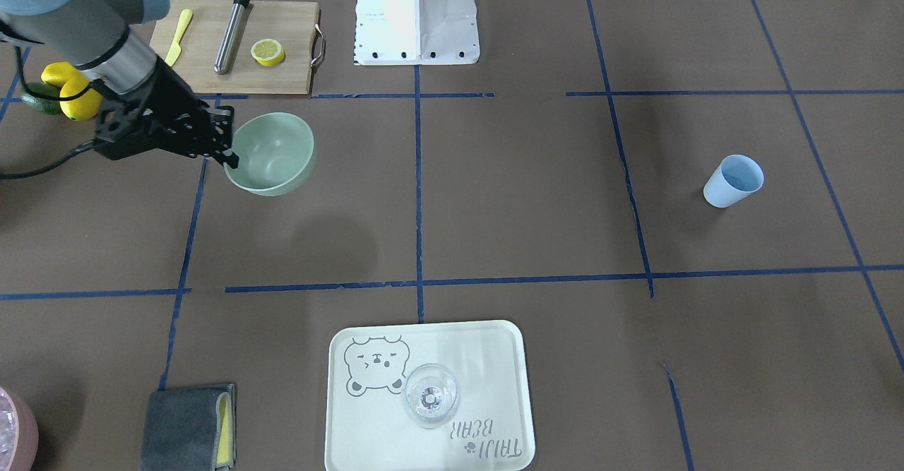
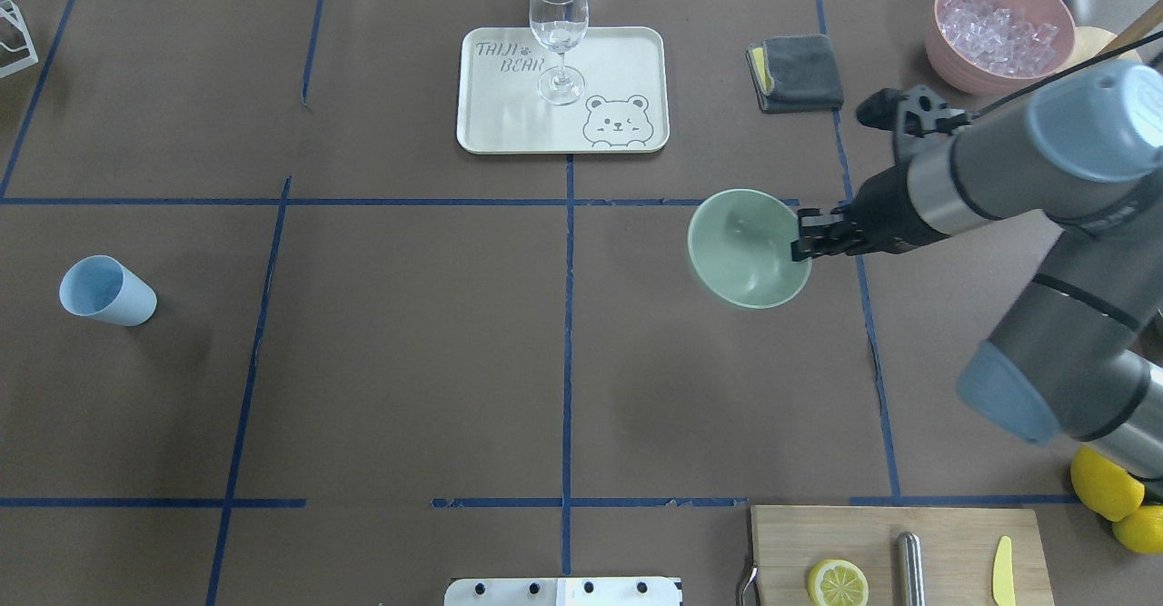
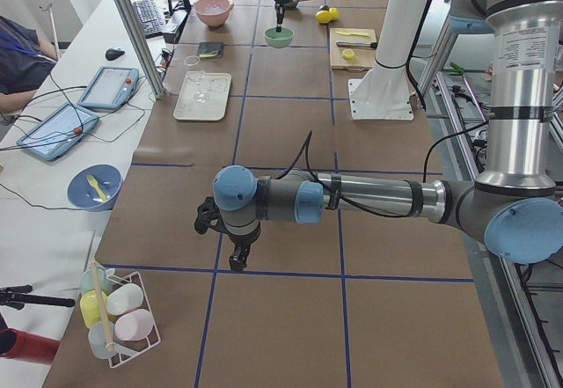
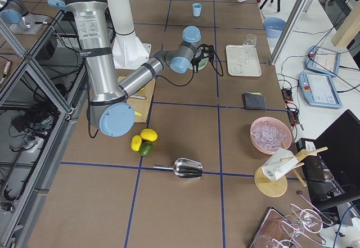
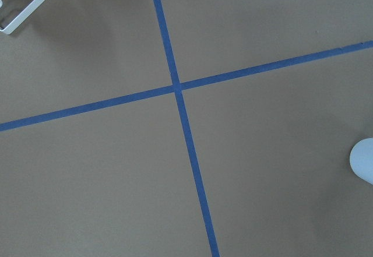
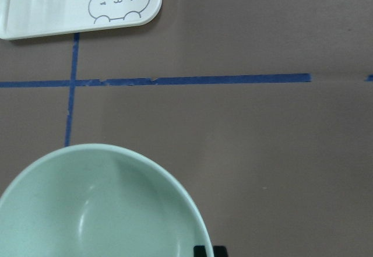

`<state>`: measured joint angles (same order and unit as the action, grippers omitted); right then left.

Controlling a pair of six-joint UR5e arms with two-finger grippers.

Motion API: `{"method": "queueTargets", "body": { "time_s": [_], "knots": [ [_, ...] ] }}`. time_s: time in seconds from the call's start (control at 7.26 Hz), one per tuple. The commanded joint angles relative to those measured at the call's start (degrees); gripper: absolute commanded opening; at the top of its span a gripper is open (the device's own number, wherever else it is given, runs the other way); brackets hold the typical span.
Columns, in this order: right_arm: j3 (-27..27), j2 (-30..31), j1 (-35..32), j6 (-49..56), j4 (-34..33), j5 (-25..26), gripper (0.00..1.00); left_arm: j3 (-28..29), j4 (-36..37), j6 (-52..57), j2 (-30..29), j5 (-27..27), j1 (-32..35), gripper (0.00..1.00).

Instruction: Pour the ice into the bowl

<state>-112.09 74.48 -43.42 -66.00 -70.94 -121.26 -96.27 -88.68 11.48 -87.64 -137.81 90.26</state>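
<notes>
From my station I see the right gripper (image 2: 804,238) pinched closed on the rim of the round pale mint-green plastic bowl (image 2: 740,252), one finger inside the wall and one outside. The bowl hangs tilted on the robot's right half of the table, just right of the centre blue tape line (image 2: 568,333), between the cream rectangular bear-print tray (image 2: 627,52) and the wooden cutting board (image 2: 945,533). Its faint shadow lies apart from it on the brown paper, so I read it as lifted off the surface. The right wrist camera shows its smooth green inside filling the lower left of the view.

The left gripper (image 3: 237,260) points down over the tape lines at the robot's left end of the table. I cannot tell whether it is wide or narrow. Its wrist camera shows a blue tape cross (image 5: 176,87) and an edge of the light blue plastic cup (image 5: 364,159), which stands alone, well away from the bowl.

A clear stemmed wine glass (image 2: 558,34) stands on the tray. Beside the tray lies a folded grey cloth (image 2: 800,70), and further right sits a pink round container (image 2: 949,65) heaped with ice-like pieces (image 2: 995,29). A halved lemon (image 2: 838,582), a steel rod (image 2: 909,570) and a small yellow knife (image 2: 1002,571) lie on the board
</notes>
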Motion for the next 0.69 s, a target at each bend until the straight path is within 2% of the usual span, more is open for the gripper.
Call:
{"method": "queueTargets", "body": {
  "time_s": [0.0,0.14,0.41,0.55],
  "knots": [
    [1.8,-12.9,7.3,-5.5,-14.4,6.2,0.00,-0.1,0.0,-0.1,0.0,0.0,0.0,1.00],
    [6.1,-18.4,9.5,-10.2,-15.7,8.9,0.00,-0.2,0.0,-0.1,0.0,0.0,0.0,1.00],
    [20.9,-29.7,13.6,-15.9,-15.2,14.3,0.00,-0.2,0.0,-0.1,0.0,0.0,0.0,1.00],
    [25.0,-32.5,14.8,-16.8,-15.1,15.1,0.00,-0.1,0.0,-0.1,-0.1,0.0,0.0,1.00]
  ]
}}
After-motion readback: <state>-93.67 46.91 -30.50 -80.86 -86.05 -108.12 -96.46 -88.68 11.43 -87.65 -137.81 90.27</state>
